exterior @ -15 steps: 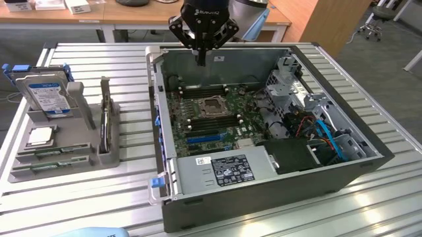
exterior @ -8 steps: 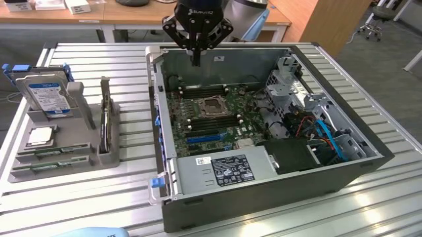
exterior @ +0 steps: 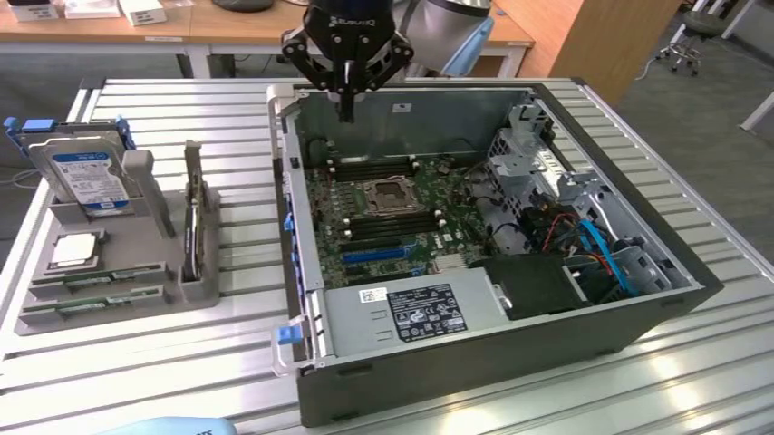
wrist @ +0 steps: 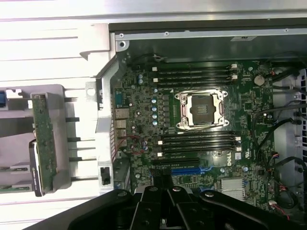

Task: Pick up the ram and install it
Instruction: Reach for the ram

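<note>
The pincer (exterior: pixel 347 113) hangs closed and empty over the far wall of the open computer case (exterior: pixel 484 362), well apart from the ram (exterior: pixel 97 279). That stick stands on its long edge in a slot along the near edge of the grey parts holder (exterior: pixel 158 272), on the slatted worktop (exterior: pixel 145 372) to the exterior view's left of the case, with a second, similar stick (exterior: pixel 91 308) in the slot just in front of it.

The holder probably exists to present each part at a known spot and angle: the hard drive (exterior: pixel 85 177) stands upright in its cradle, the processor chip (exterior: pixel 75 249) sits flat in a recess, and a circuit card (exterior: pixel 194 213) stands on edge in its own stand. The case lies on its side with its panel off, so the motherboard (exterior: pixel 387 227) faces up and its dark memory slots (exterior: pixel 377 166) (empty, as far as I can tell) sit either side of the processor socket (exterior: pixel 390 195), reachable from above.

The ram is long, narrow and thin, a green board with a pale label near its middle.
</note>
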Controlling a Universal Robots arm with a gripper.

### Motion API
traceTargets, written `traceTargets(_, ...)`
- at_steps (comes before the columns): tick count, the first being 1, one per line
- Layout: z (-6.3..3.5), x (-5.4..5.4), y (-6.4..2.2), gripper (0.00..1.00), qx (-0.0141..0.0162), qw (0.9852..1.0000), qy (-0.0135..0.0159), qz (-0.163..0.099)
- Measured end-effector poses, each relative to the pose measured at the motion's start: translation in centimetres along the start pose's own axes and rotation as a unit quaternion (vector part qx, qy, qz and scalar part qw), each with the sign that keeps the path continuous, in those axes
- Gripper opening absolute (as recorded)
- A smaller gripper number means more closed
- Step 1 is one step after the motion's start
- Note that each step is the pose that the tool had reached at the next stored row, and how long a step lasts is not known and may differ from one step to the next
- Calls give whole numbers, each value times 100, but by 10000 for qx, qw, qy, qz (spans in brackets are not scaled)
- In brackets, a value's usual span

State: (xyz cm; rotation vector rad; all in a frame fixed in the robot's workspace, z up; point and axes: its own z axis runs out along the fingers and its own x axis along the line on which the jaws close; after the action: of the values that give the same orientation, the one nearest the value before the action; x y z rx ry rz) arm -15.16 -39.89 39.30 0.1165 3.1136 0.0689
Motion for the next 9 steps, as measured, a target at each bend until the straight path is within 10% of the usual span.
traceTargets(9, -2, 154, -11, 10, 0, 10000, 2, 0)
